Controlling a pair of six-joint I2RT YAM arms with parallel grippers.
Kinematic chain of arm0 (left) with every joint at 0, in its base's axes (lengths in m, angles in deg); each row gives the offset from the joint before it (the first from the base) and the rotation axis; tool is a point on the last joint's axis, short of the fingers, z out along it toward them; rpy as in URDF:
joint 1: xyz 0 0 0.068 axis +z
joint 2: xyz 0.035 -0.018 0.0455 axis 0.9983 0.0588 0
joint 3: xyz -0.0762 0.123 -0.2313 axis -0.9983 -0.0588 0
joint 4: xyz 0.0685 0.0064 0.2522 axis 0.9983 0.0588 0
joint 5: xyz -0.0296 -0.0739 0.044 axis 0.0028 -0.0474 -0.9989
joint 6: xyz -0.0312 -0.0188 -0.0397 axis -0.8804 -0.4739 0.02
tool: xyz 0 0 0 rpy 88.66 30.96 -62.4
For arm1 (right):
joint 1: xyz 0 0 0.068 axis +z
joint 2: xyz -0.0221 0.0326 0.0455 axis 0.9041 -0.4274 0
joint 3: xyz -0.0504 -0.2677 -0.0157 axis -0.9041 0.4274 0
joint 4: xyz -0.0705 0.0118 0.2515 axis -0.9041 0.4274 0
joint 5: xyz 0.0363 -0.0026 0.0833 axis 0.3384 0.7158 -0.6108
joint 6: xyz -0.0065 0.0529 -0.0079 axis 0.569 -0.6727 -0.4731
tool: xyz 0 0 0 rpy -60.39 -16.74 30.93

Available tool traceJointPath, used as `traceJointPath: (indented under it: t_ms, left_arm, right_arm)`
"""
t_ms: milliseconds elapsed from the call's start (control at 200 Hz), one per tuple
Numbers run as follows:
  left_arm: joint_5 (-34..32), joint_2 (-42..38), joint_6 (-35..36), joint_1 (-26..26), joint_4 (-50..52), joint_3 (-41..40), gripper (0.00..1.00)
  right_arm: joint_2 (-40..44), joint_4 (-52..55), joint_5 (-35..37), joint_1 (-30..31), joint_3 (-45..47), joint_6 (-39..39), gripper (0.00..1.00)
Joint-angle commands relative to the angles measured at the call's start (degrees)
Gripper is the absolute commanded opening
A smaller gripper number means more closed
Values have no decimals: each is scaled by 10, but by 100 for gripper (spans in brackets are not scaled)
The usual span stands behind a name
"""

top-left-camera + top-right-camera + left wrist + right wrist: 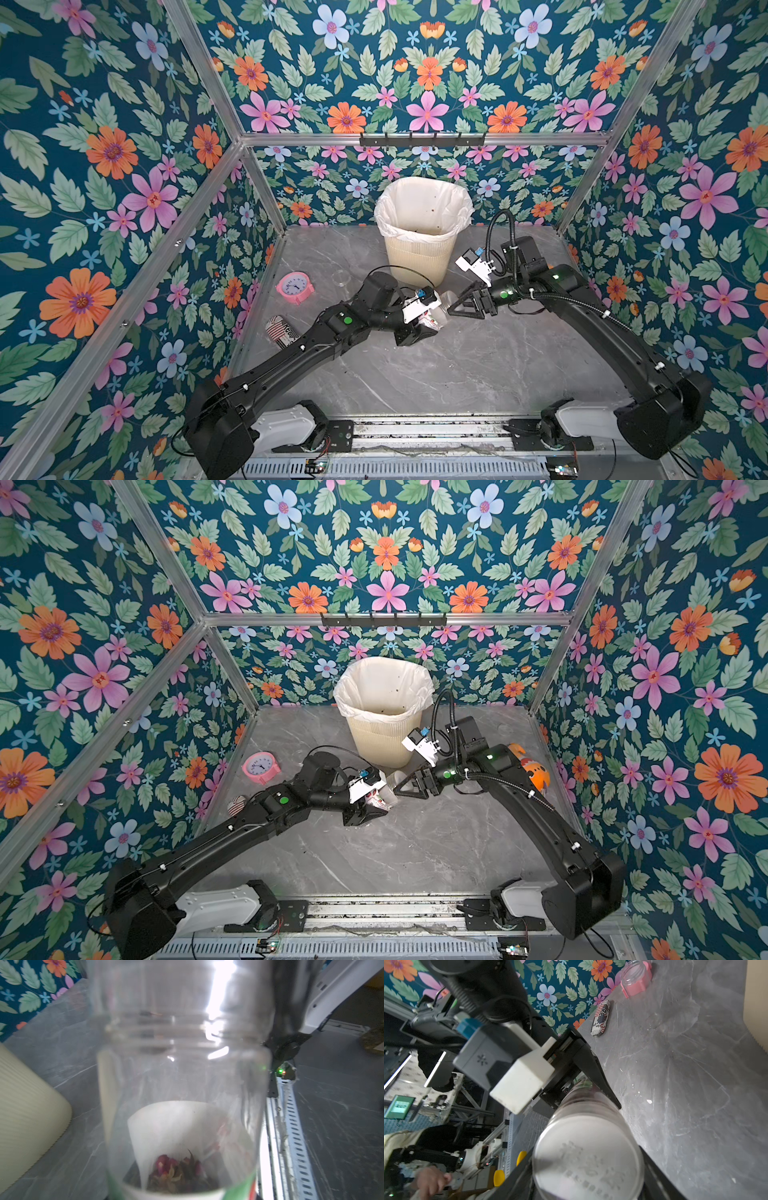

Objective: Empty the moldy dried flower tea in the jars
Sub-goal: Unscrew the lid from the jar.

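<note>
A clear jar hangs on its side well above the table, in front of the bin. My left gripper is shut on its labelled body. Through the wall the left wrist view shows the jar with a small heap of dried flower tea at its base. My right gripper is shut on the jar's translucent lid, with a black finger on either side. A second jar stands open by the pink clock, and no tea shows in it.
The cream ribbed bin with a white liner stands at the back middle, a few flakes inside. A pink clock and a striped can lie at the left. An orange toy sits behind the right arm.
</note>
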Motion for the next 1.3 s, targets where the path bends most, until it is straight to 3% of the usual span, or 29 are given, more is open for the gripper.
traceJointPath:
  t_ms: [0,70,240,425,530,665,780,870,1085,1295]
  left_arm:
    - [88,7,-15,-2,-20,12,54]
    - [93,12,-15,-1,-17,16,54]
    - [36,13,0,-2,-21,10,53]
    - [-14,5,3,-2,-57,-14,52]
    - [-87,-7,3,-2,-80,-30,52]
    - [-210,-34,8,-2,-130,-63,53]
    - [-261,-31,17,-3,-140,-66,52]
    - [-286,-17,22,-5,-136,-61,52]
    - [-302,-16,27,-6,-137,-64,51]
    - [-289,-26,27,-5,-145,-69,51]
  right_arm:
    - [6,-37,-18,3,9,78,65]
    - [9,-44,-15,3,13,80,70]
    - [10,-60,-20,3,-2,10,99]
    - [-31,-9,-24,0,-48,-46,99]
    - [-50,-1,-13,-13,-61,-97,99]
    - [-70,-42,31,-27,-63,-213,97]
    - [-82,-114,49,-12,-59,-299,96]
    - [-97,-149,59,5,-64,-340,96]
    - [-122,-128,86,18,-73,-337,84]
    - [-130,-111,80,18,-80,-321,81]
